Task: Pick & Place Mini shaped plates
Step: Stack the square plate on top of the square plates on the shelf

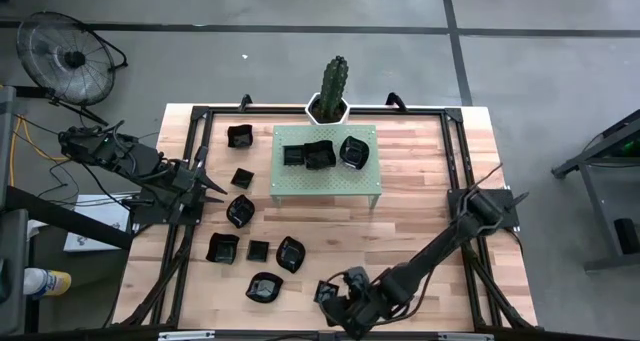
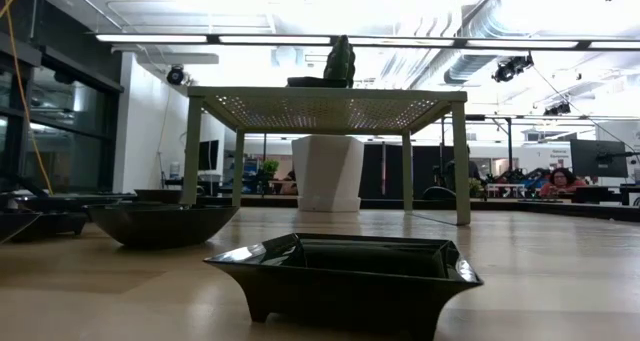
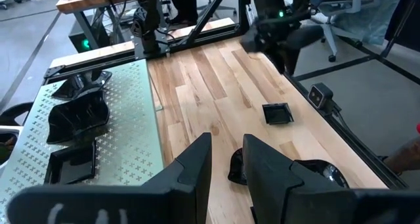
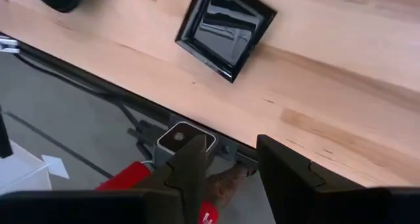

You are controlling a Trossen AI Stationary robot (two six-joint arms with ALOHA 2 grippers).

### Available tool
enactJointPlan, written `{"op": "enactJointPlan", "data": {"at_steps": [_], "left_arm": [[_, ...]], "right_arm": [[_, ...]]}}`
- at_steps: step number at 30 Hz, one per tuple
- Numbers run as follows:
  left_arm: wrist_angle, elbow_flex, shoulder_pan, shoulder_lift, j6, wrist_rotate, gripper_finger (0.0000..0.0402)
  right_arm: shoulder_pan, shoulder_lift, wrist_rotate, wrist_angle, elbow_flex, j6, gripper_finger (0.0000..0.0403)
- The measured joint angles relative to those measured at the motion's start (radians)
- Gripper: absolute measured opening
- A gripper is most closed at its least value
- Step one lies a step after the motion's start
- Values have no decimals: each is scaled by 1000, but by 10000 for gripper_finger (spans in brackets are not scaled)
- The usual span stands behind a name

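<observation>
High view shows my right gripper spread above a square plate at the near edge, moving in to grab. My left gripper idles, slightly parted, beside the green stand.

Plates: eleven seen — three on stand, eight on surface. One stand. One cactus. One fan.

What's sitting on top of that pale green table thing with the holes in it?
Three black mini plates sit in a row on the green stand: a square one, a darker clump and a round one. Whether the middle clump is one plate or stacked plates cannot be told.
</observation>
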Motion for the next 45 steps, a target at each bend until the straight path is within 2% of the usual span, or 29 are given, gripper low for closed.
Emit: {"op": "enactJointPlan", "data": {"at_steps": [8, 16, 37, 45], "left_arm": [[0, 0, 0, 0, 0, 0, 85], [0, 0, 0, 0, 0, 0, 85], [0, 0, 0, 0, 0, 1, 85], [0, 0, 0, 3, -1, -11, 85]], "right_arm": [[-5, 80, -8, 65, 0, 54, 130], [-29, 92, 72, 6, 0, 42, 130], [-66, 137, 22, 26, 0, 77, 130], [-85, 146, 29, 51, 0, 62, 93]]}}
